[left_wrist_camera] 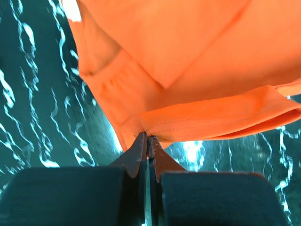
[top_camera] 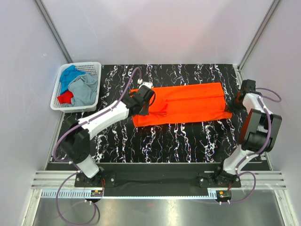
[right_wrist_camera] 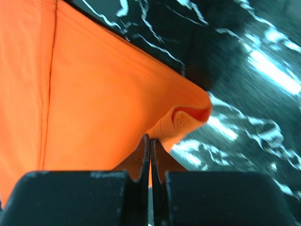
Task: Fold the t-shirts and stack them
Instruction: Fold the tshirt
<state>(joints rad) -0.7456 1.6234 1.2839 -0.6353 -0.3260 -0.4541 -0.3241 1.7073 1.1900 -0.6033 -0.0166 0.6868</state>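
A bright orange t-shirt (top_camera: 188, 101) lies spread lengthwise across the black marbled table (top_camera: 188, 141). My left gripper (top_camera: 145, 111) is at the shirt's left end. In the left wrist view it (left_wrist_camera: 148, 137) is shut on a stitched hem of the orange cloth (left_wrist_camera: 188, 56), which is lifted a little off the table. My right gripper (top_camera: 231, 109) is at the shirt's right near corner. In the right wrist view it (right_wrist_camera: 150, 137) is shut on a curled corner of the orange cloth (right_wrist_camera: 94, 94). Blue (top_camera: 70, 74), grey (top_camera: 84, 89) and red (top_camera: 66, 98) t-shirts lie crumpled in the basket.
The white lattice basket (top_camera: 73, 108) stands on the table's far left corner. Pale walls enclose the table on three sides. Both arm bases sit on a rail at the near edge, with purple cables looping off each arm.
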